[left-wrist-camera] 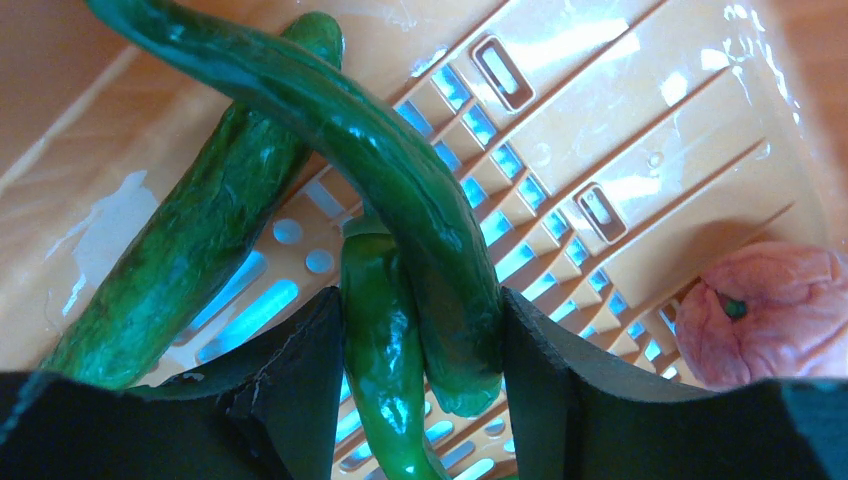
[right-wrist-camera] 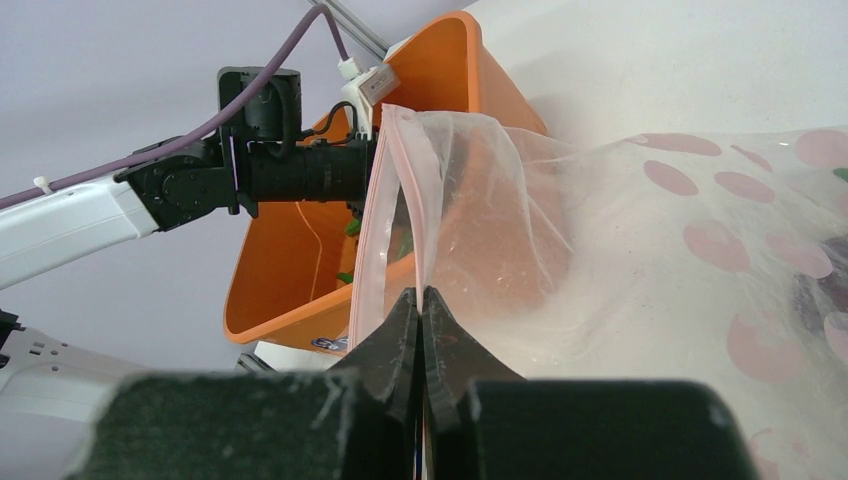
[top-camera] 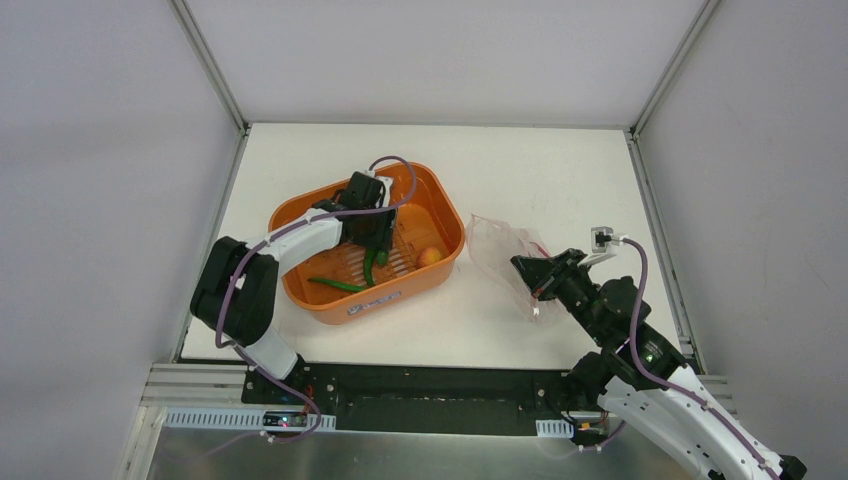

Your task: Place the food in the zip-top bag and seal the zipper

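1. The left gripper [left-wrist-camera: 420, 345] is clenched on two long slim green chili peppers [left-wrist-camera: 400, 200]. Both sit between its pads, and one curves up and away beyond the tips.
2. Just left of those jaws, a third green pepper [left-wrist-camera: 190, 260] lies loose on the slotted floor of the orange plastic tub [left-wrist-camera: 640, 130]. Off to the right of the jaws rests a round pinkish-orange piece [left-wrist-camera: 780, 310].
3. The right gripper [right-wrist-camera: 420, 310] is pinched tight on the mouth edge of the clear crinkly zip-top bag [right-wrist-camera: 700, 230], which is printed with pale pink dots. The thin pink zipper strip [right-wrist-camera: 372, 240] rises straight up from the jaws. The mouth stands parted, with the tub beyond it.
4. The task looks to be at an early stage. The bag is held open, but the food seen is all in the tub. A dark shape shows through the film far right of the right jaws; I cannot tell what it is. The carrying, loading and sealing are yet to be done.
5. A white printed mark [top-camera: 372, 303] sits on the tub's near wall, too small to read. The bag carries no lettering that I can see.
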